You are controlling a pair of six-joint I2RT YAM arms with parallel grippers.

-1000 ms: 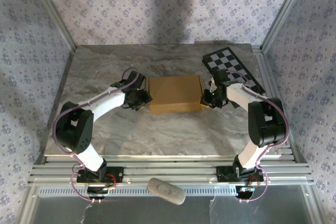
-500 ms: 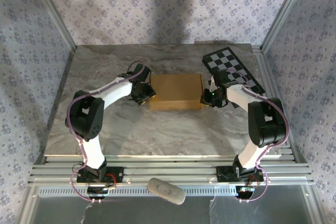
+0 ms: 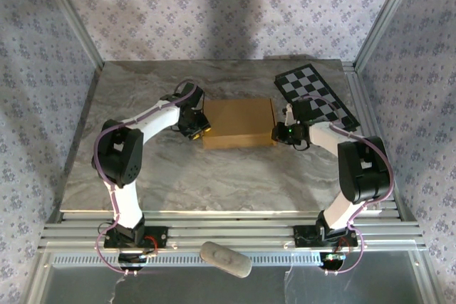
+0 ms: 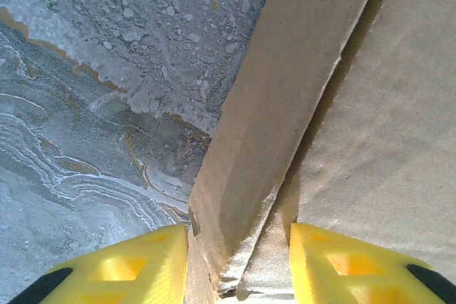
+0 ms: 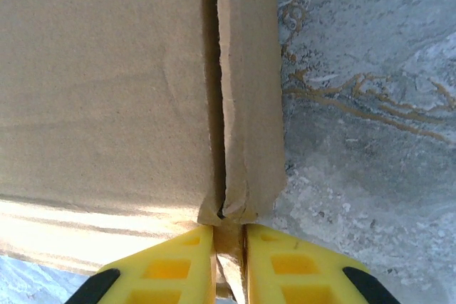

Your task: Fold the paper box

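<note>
**Grey marbled bench** point(image 3: 214, 176): carries all items.

**Plain tan-brown cardboard paper box** point(image 3: 239, 124): lies flat just toward 12 o'clock from the bench centre, between the two arms.
- Handling, as judged: light, and fairly stiff across its panels but weak along the creases. It would likely slide on the smooth bench if pushed from one end alone, and its edges look easy to crush.
- Best hold: the short end walls at 9 and 3 o'clock, both braced together.
- Appearance: unprinted, shallow and rectangular. The top face looks closed over, the end walls are doubled, and the corners are slightly frayed.

**Black-and-white checkerboard flat panel** point(image 3: 317, 94): lies at 2 o'clock from the paper box, near it.

**Left gripper** point(image 4: 239, 247): jaws partly closed astride the 9 o'clock end wall, a pad at each face.

**Right gripper** point(image 5: 229, 240): jaws narrow, pinching the edge of the 3 o'clock wall.
</note>
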